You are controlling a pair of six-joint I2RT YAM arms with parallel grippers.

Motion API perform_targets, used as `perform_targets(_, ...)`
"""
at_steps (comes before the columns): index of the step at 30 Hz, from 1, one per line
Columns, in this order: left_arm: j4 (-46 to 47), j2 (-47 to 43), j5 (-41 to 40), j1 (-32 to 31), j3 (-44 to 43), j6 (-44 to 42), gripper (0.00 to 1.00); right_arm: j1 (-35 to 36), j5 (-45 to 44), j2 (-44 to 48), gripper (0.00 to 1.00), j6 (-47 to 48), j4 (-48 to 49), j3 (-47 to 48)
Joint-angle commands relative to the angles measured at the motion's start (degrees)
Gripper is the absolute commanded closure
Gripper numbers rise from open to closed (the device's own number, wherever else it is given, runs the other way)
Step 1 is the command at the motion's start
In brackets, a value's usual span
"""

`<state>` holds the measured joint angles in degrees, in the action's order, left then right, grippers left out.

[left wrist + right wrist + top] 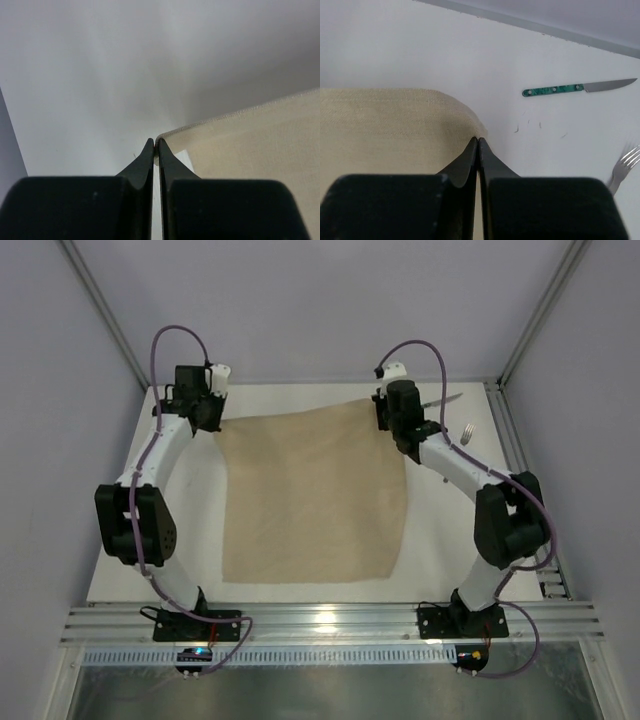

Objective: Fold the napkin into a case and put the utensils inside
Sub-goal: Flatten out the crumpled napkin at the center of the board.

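The beige napkin (310, 495) is spread over the white table with its far edge held up. My left gripper (212, 422) is shut on the napkin's far left corner (165, 136). My right gripper (398, 432) is shut on its far right corner (470, 125). The knife (577, 88), green-handled, lies beyond the right gripper, and also shows in the top view (443, 400). The fork's tines (622, 167) show at the right edge; the fork also shows in the top view (467, 433). No folded case is in view.
The table's back edge meets the grey wall just behind both grippers. A metal rail (505, 425) runs along the table's right side, close to the fork. Small dark specks (527, 125) lie on the table by the right gripper.
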<state>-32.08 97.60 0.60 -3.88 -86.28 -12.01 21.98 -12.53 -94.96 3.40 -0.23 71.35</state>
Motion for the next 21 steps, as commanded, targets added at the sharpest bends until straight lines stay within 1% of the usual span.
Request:
perform_targets(1,3.95,5.13,-3.06,0.36,-4.5,0.32,1.0,-0.09,-5.82,-7.86,0.96,-1.46,2.95,7.04)
perform_targets(2,3.78,7.93,-3.32,0.36,-5.29,0.49,1.0,-0.18,-7.84,-9.35,0.96,-1.99,2.78,8.09)
perform_targets(8,6.84,16.37,-6.04,0.36,-10.3,0.15,1.0,0.08,-13.47,-19.46,0.96,-4.89,4.71,13.8)
perform_targets(9,6.85,17.35,-6.05,0.36,-10.31,-0.03,1.0,0.17,-13.92,-19.48,0.96,-4.89,4.8,14.51)
perform_targets(11,7.03,19.19,-7.1,0.36,-13.02,-0.29,1.0,0.35,-14.18,-21.58,0.96,-4.63,4.8,15.92)
perform_targets(13,6.24,22.62,-8.07,0.28,-15.75,-0.64,1.0,0.7,-11.65,-22.81,0.96,-4.72,3.75,18.81)
perform_targets(14,5.02,23.85,-8.94,0.36,-19.15,-0.73,1.0,0.79,-10.42,-24.12,0.95,-4.72,2.35,20.04)
perform_targets(15,4.13,26.39,-9.3,0.36,-21.28,-1.08,1.0,0.87,-9.01,-24.66,0.87,-4.63,1.47,22.66)
perform_targets(16,2.82,27.8,-9.56,0.36,-23.65,-1.17,0.98,0.87,-6.65,-25.36,0.73,-4.37,-1.85,24.34)
perform_targets(17,-0.5,29.12,-9.48,0.28,-28.54,-1.17,0.87,0.87,-5.41,-26.58,0.36,-3.93,-3.88,26.19)
perform_targets(18,-2.27,31.22,-9.04,0.36,-30.94,-1.0,0.47,0.79,-4.96,-27.03,0.24,-3.84,-6.6,30.03)
perform_targets(19,-4.12,31.68,-8.43,0.36,-32.88,-0.74,0.32,0.79,-6.09,-27.03,0.16,-3.75,-9.24,31.29)
perform_targets(20,-6.4,31.34,-7.47,0.36,-33.6,-0.39,0.24,0.7,-7.05,-25.21,0.05,-3.84,-13.09,31.65)
perform_targets(21,-6.77,30.2,-5.11,0.36,-32.47,-0.03,0.19,0.79,-7.93,-23.27,0.03,-3.75,-14.26,29.22)
